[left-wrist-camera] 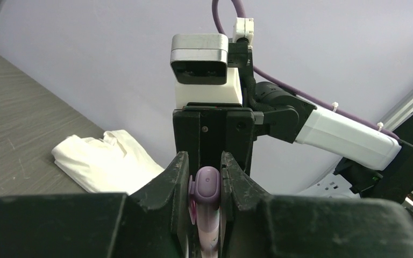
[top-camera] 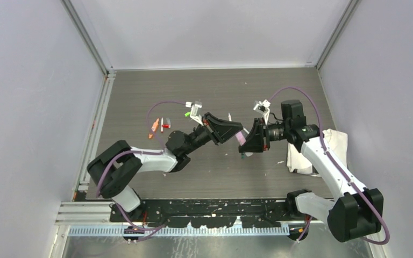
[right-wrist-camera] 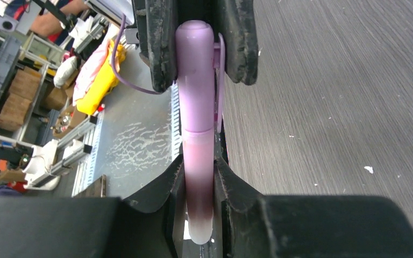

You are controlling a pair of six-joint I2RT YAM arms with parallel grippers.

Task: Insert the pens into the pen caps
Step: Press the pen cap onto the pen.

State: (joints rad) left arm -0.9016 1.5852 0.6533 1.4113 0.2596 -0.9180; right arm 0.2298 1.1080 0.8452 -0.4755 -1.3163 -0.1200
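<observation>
A pink-purple pen cap sits over the end of a pen with a pink-to-white body. The two form one straight stick, held in the air between my two grippers. My left gripper is shut on the cap, whose rounded end shows between its fingers in the left wrist view. My right gripper is shut on the pen body, in the right wrist view. The left gripper's fingers face the right gripper's across the pen. Loose orange, red and green caps or pens lie on the table to the left.
A white cloth lies on the table under the right arm; it also shows in the left wrist view. Purple cables loop above both wrists. The enclosure's walls stand at the left, right and back.
</observation>
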